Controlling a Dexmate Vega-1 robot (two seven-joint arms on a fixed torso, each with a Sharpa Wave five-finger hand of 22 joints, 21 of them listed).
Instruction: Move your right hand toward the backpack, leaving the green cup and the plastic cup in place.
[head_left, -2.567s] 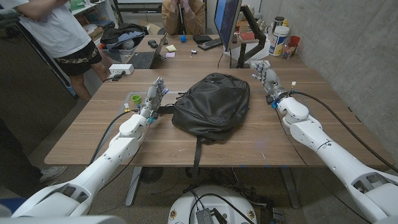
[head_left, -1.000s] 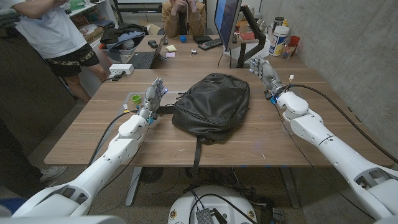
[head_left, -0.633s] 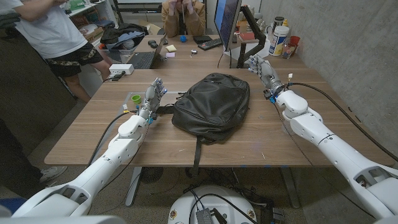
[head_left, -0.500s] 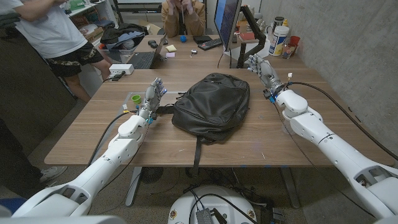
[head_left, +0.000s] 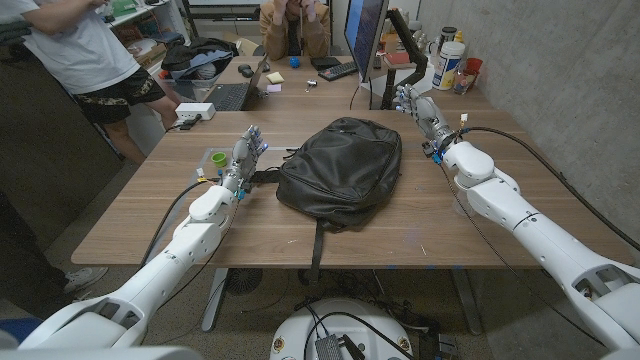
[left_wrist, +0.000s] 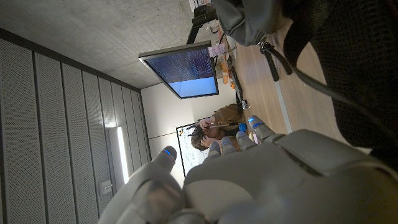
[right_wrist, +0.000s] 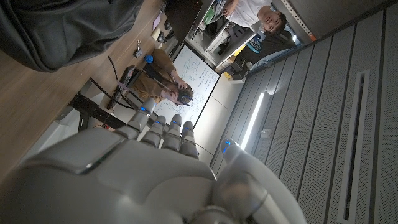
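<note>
A black backpack (head_left: 340, 170) lies flat on the middle of the wooden table (head_left: 420, 225), its strap hanging over the near edge. My right hand (head_left: 418, 112) stands off the backpack's far right corner, fingers stretched out and apart, holding nothing. My left hand (head_left: 247, 152) stands beside the backpack's left side, fingers straight, holding nothing. The green cup (head_left: 218, 159) sits on the table just left of my left hand. In the wrist views the backpack (right_wrist: 62, 28) (left_wrist: 348, 56) lies beside each hand (right_wrist: 149, 168) (left_wrist: 249, 174).
A second table behind holds a monitor (head_left: 366, 35), a laptop (head_left: 230, 95), bottles and a red cup (head_left: 455, 65), with a dark bag in a bin beside it. One person (head_left: 85, 60) stands at the far left, another (head_left: 295, 25) sits behind. A concrete wall runs along the right.
My right hand has drifted a little left and farther back along the table, toward the backpack's far right corner. The left hand, backpack and green cup have stayed put.
</note>
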